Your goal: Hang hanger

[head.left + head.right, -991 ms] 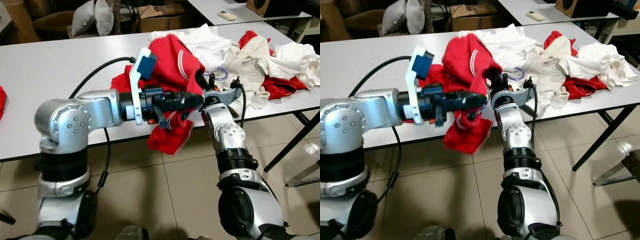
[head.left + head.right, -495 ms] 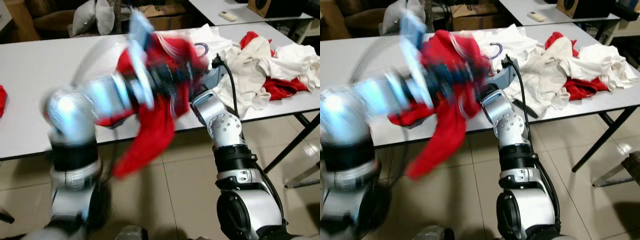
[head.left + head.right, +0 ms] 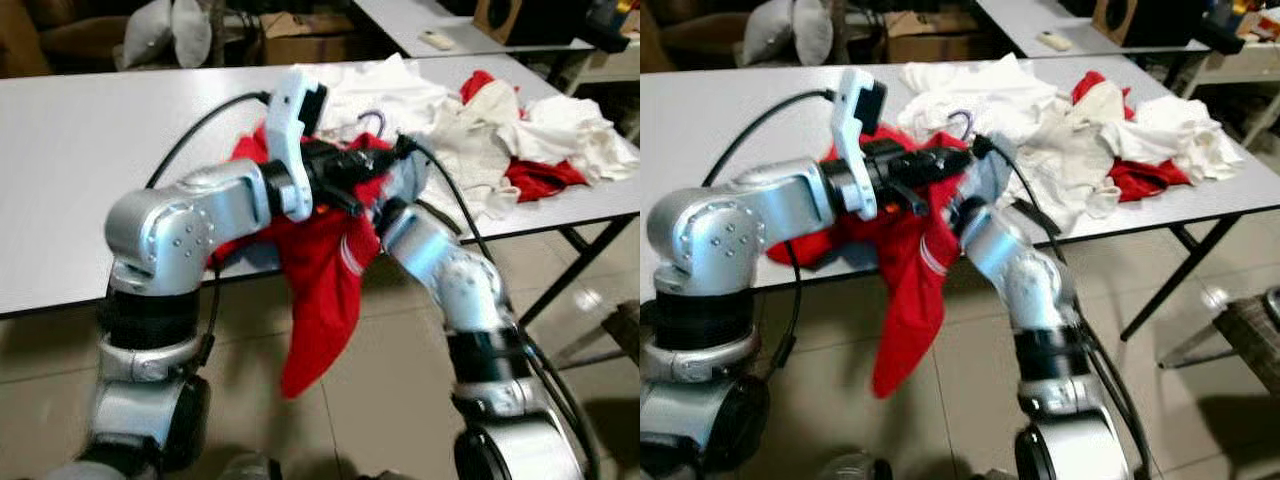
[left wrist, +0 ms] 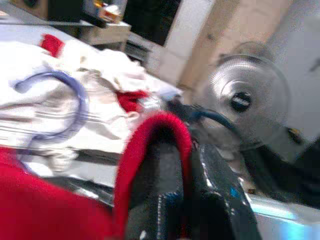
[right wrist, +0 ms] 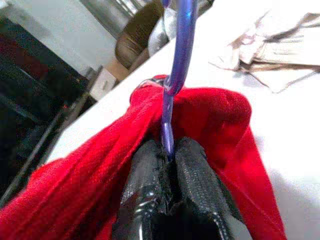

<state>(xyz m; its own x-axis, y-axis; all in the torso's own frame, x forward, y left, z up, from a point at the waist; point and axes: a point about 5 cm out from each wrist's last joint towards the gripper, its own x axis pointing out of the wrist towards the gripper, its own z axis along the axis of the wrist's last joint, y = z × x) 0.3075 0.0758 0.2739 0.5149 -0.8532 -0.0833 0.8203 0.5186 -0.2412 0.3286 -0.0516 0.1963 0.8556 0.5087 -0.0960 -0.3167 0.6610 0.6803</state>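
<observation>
Both grippers clamped, right gripper (image 5: pixel 167 165) pinching hanger (image 5: pixel 177 55), left gripper (image 4: pixel 187 175) gripping red garment (image 3: pixel 325 290)

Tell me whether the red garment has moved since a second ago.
Yes. The red garment, gripped by the left gripper, now hangs well below the table edge, where before it was bunched up near it.

A long white table (image 3: pixel 80 150) on dark metal legs (image 3: pixel 560 275) is set on a floor of pale beige tiles (image 3: pixel 400 390). A second white table (image 3: pixel 400 20) is seen behind it. Grey cushions (image 3: pixel 170 30) and a cardboard box (image 3: pixel 300 45) are placed in the dim space beyond. A standing fan (image 4: pixel 242 100) is seen before a light wall (image 4: pixel 305 55) in the left wrist view.
</observation>
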